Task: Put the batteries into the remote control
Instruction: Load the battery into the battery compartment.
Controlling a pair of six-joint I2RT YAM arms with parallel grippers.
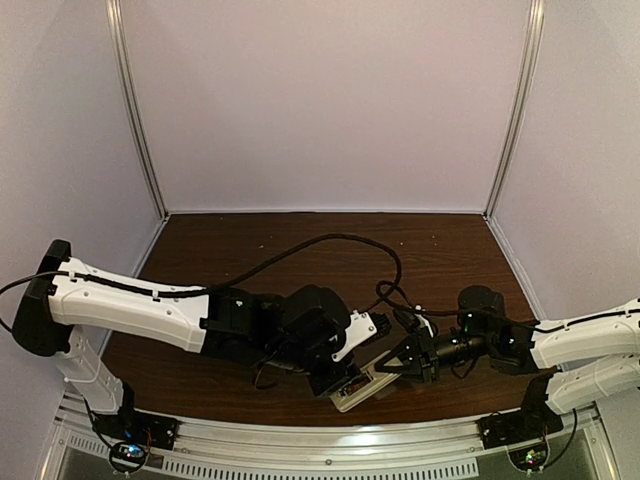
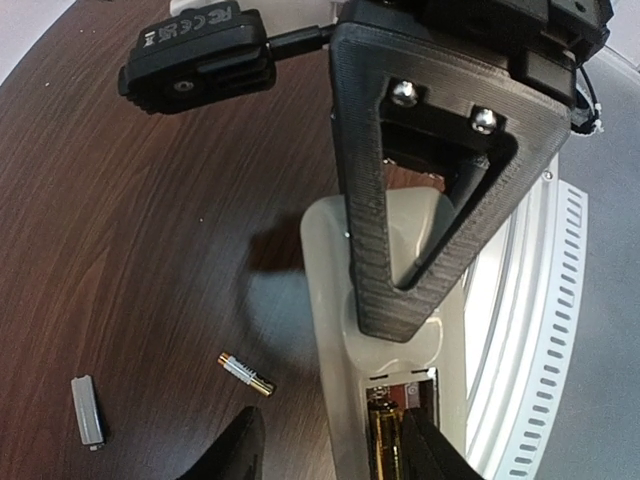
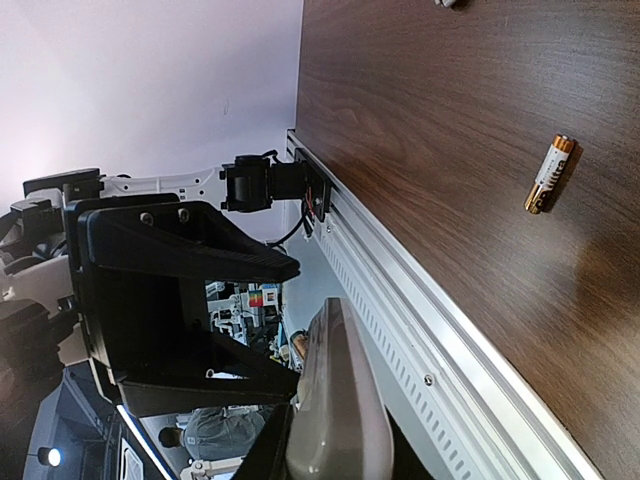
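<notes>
Half done: 1 battery [image 2: 385, 445] in remote [image 2: 325, 290], 2nd battery [image 2: 245, 373] loose on table [image 2: 150, 250].
R fingers [image 1: 418, 355] clench remote; L fingers [image 2: 365, 230] over it, grip unclear.

Matte black, finely ribbed, on the left gripper [image 2: 365, 395] and its fingers [image 2: 440, 190]; two bright silver screw heads [image 2: 403, 93] set in. Creamy off-white on the remote control [image 2: 325, 290] beneath, gold on the seated battery [image 2: 384, 440]. Left of the gripper, loose battery [image 2: 245, 373] in silver and gold, battery cover [image 2: 88, 408] in pale grey. Dark brown woodgrain over the table [image 2: 120, 250].
</notes>
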